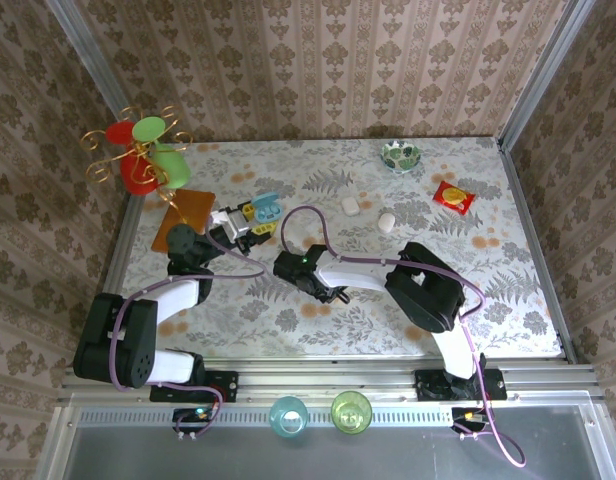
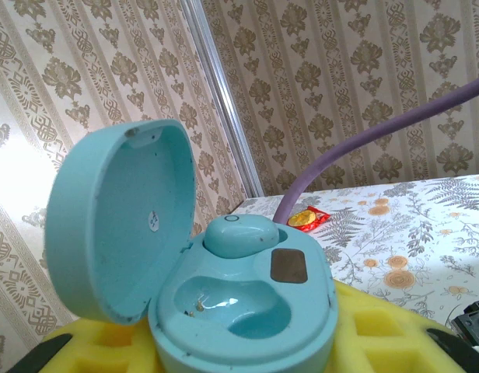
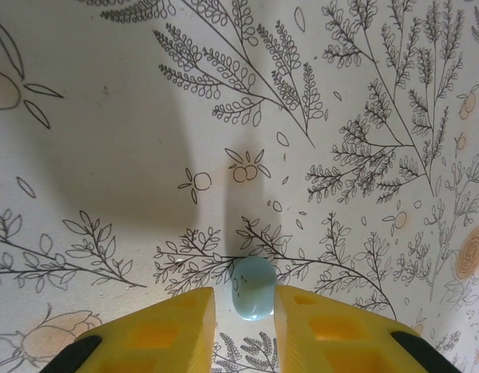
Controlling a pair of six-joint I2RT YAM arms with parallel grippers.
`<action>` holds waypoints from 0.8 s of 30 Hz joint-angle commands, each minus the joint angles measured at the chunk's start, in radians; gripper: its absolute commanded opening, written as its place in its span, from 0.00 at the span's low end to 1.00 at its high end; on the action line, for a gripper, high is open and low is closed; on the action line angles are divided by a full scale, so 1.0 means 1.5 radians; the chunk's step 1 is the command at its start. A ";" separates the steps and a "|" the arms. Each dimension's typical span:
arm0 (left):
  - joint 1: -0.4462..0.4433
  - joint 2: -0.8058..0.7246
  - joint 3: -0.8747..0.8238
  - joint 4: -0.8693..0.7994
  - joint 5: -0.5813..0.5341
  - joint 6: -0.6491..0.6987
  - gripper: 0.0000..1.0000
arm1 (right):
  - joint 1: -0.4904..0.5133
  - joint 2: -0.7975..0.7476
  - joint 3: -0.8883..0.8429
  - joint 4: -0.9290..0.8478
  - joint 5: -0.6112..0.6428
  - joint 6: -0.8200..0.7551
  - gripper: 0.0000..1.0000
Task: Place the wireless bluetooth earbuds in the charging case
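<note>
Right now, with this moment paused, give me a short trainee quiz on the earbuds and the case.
1. True or false: the lid of the charging case is shut.
2. How many earbuds sit in the case? A none, B one, C two.
3. Fill in: the right jaws flank a loose earbud lying on the ___.
Key: 1 false, the lid stands open. 2 B, one seated earbud; the nearer socket is empty. 3 table.

table (image 1: 508, 280) — floral | white pebbles (image 1: 350, 206) | bowl (image 1: 400, 155) | red packet (image 1: 453, 197) | earbud (image 3: 251, 287), seemingly resting
</note>
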 commanded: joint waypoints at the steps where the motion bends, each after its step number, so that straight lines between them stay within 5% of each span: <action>1: 0.003 -0.013 -0.005 0.017 0.010 -0.013 0.27 | 0.004 0.015 0.016 -0.023 0.029 -0.009 0.28; 24: 0.004 -0.017 -0.008 0.017 0.010 -0.012 0.27 | -0.016 0.037 0.010 -0.018 0.026 -0.026 0.22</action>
